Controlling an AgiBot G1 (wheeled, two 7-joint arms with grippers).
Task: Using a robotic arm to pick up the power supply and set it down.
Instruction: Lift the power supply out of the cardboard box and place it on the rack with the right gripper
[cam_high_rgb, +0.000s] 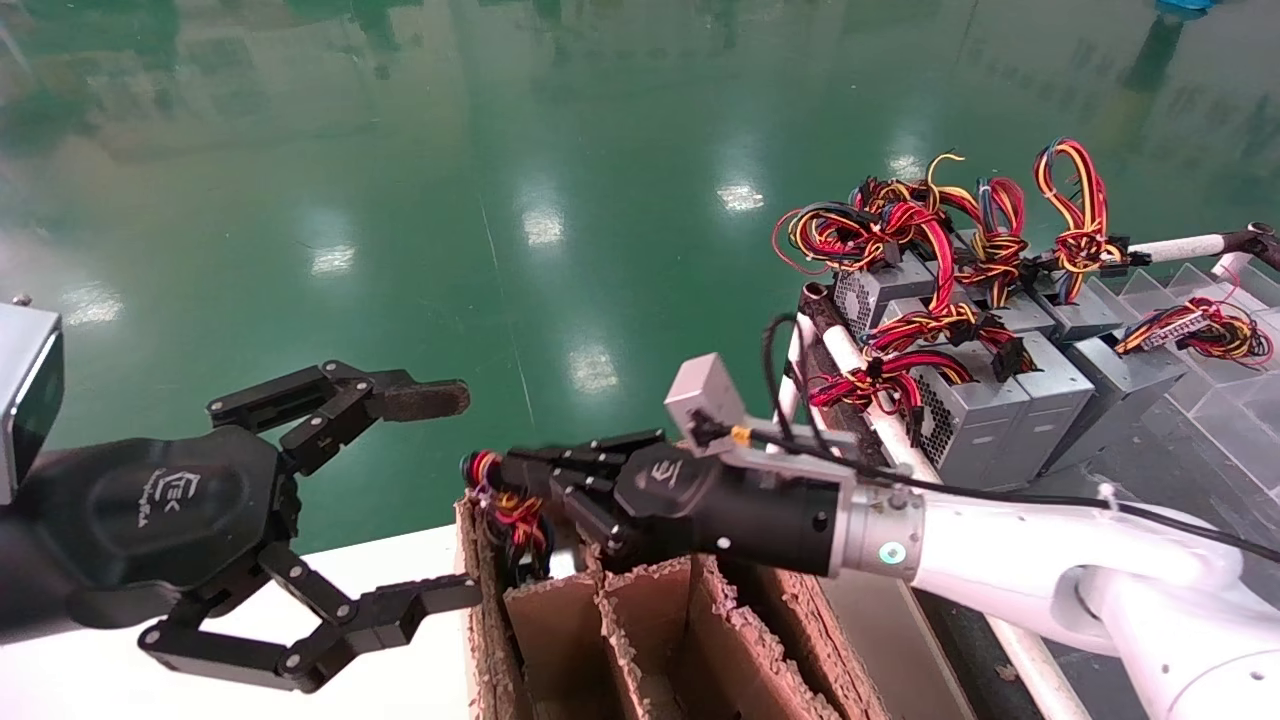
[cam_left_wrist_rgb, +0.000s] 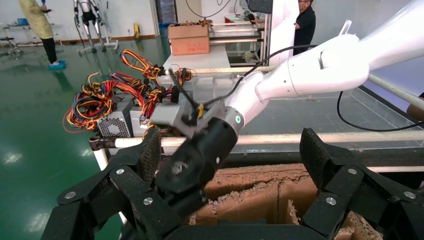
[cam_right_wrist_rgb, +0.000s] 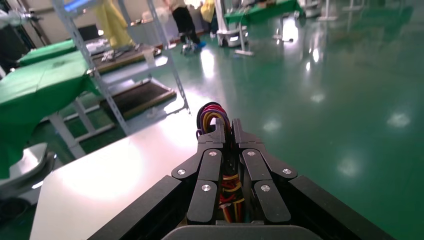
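The robotic arm, my right one, reaches left over a cardboard box. Its gripper is shut on the red, yellow and black wire bundle of the power supply, at the box's far-left slot. The wires stick out past the closed fingertips in the right wrist view, with the gripper clamped round them. The power supply's grey body is hidden behind the cardboard. My left gripper hovers open just left of the box, holding nothing; in its own view it frames the right wrist.
The cardboard box has torn dividers forming several slots. It stands on a white table. Several more grey power supplies with tangled wires sit on a rack at the right. Green floor lies beyond.
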